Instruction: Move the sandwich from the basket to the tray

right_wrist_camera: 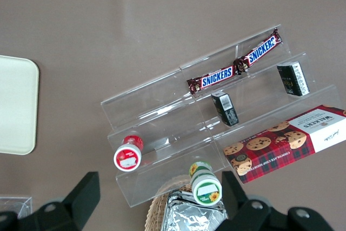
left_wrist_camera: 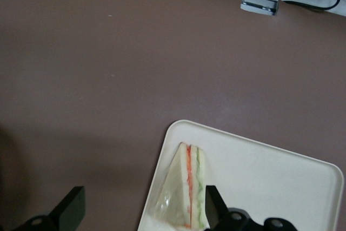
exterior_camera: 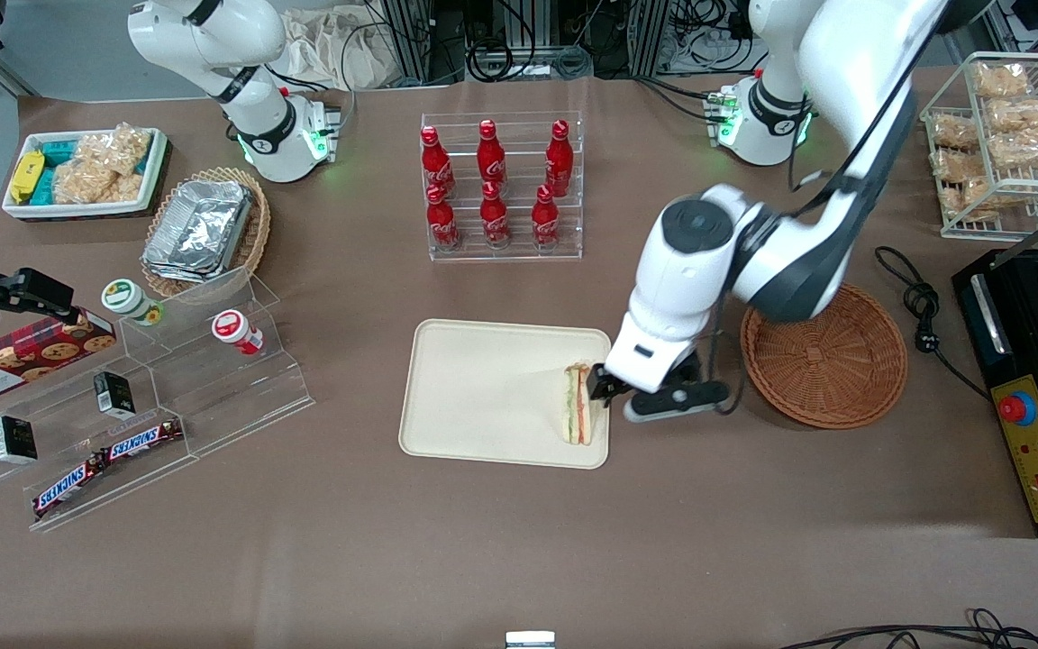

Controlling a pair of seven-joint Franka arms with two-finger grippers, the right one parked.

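The sandwich (exterior_camera: 578,405) lies on the tray (exterior_camera: 483,388), at the tray end toward the working arm's side of the bench (exterior_camera: 519,541), close to the rim and near the corner closest to the front camera. The basket (exterior_camera: 830,361) sits well apart from the tray, toward the working arm's end, and holds nothing visible.

The gripper (exterior_camera: 607,389) hangs just beside the sandwich, over the tray rim. In the wrist view the fingers (left_wrist_camera: 214,205) are spread wide: one stands at the filling edge of the wedge, the other is well clear over bare bench. They hold nothing.

Handling assessment:
- Weight: judged light.
- Stiffness: soft bread; a firm squeeze is likely to crush the wedge or shift the green and orange-red layers.
- Surface: the clear wrap is probably slick and may slide or crinkle under the pads.
- Grip point: across the two flat bread faces, near the thick end of the wedge, with light closing force.
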